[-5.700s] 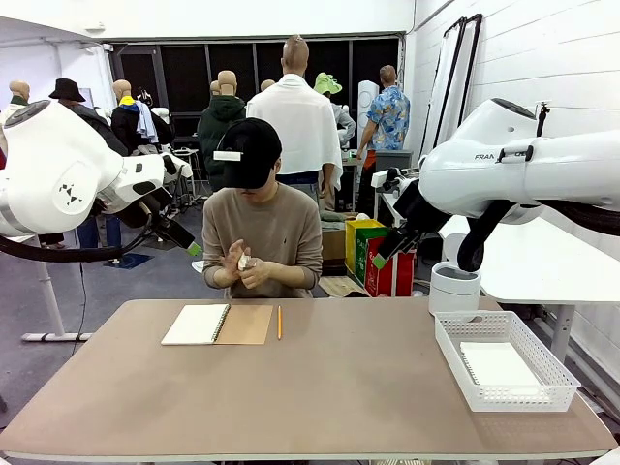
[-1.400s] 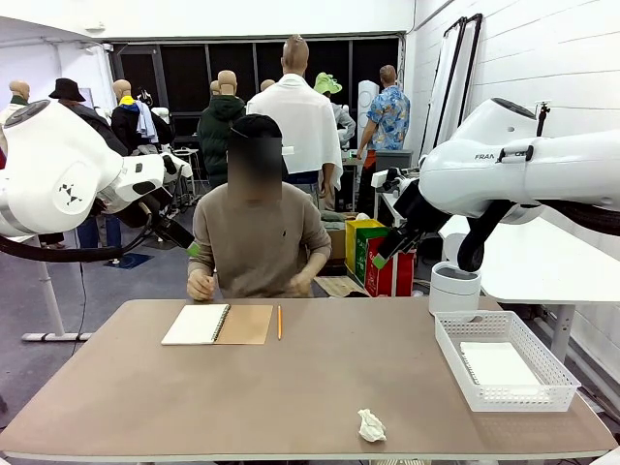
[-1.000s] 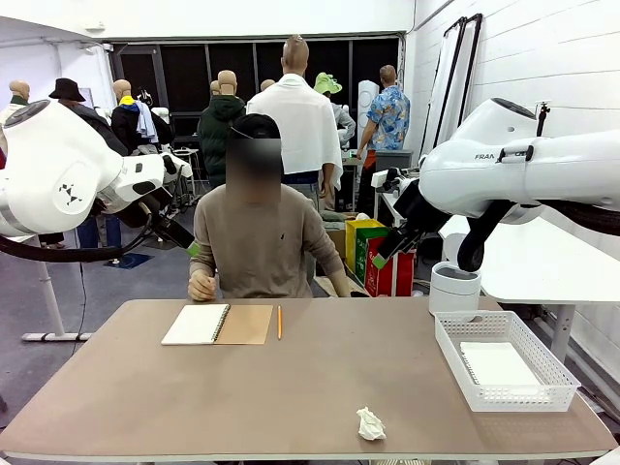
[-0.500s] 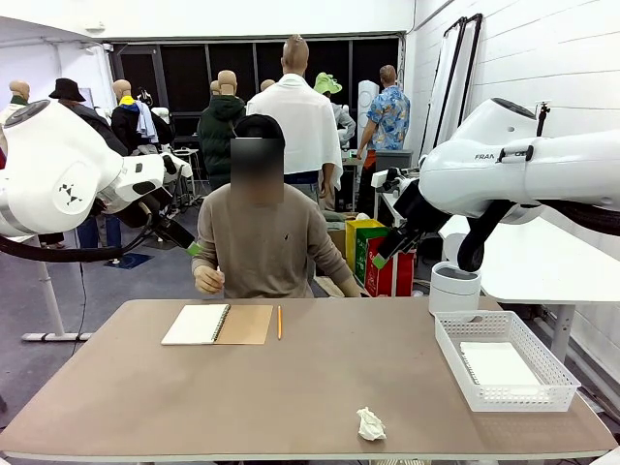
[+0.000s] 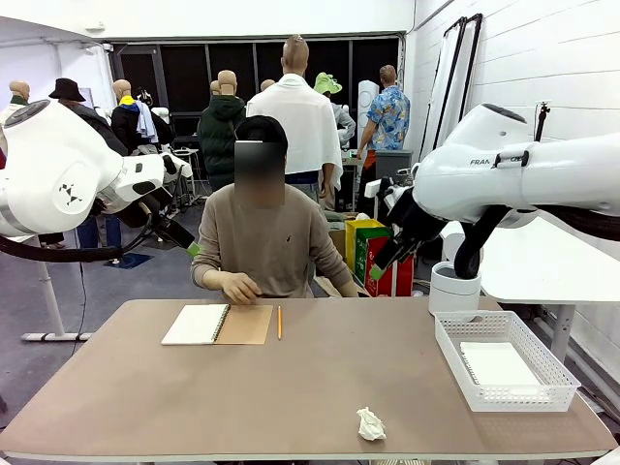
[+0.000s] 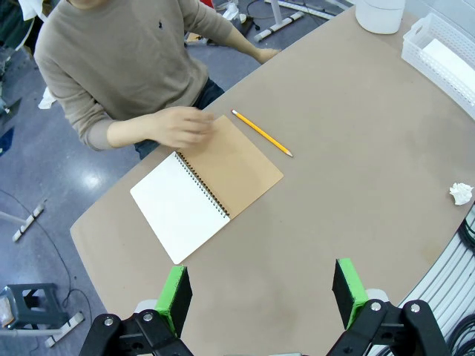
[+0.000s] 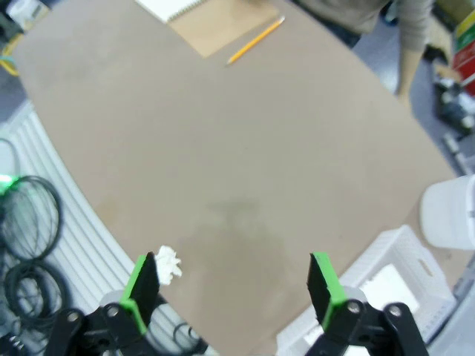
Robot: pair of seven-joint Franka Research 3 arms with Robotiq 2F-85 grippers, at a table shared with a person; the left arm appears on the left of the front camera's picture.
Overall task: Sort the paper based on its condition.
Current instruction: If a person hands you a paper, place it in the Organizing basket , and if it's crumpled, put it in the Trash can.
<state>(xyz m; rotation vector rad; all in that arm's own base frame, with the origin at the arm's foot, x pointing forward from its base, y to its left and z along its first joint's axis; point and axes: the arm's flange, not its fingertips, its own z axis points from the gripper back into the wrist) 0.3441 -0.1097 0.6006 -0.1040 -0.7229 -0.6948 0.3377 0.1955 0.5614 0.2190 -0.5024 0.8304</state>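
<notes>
Front view: a small crumpled wad of white paper [image 5: 370, 423] lies at the near edge of the brown tabletop [image 5: 291, 387], right of middle. A flat white sheet [image 5: 499, 365] rests in the white slotted plastic basket [image 5: 523, 398] by the right edge.

Left wrist view: the left gripper [image 6: 262, 285] hangs high, jaws spread wide, empty.

Right wrist view: the right gripper [image 7: 234, 278] also gapes empty above the near edge.

The wad looks feather-light, soft and springy, so a gentle pinch across its bulk should hold it.

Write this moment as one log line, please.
left gripper open, raised | right gripper open, raised | crumpled paper at table near edge | flat sheet in basket | person's hand by notebook
</notes>
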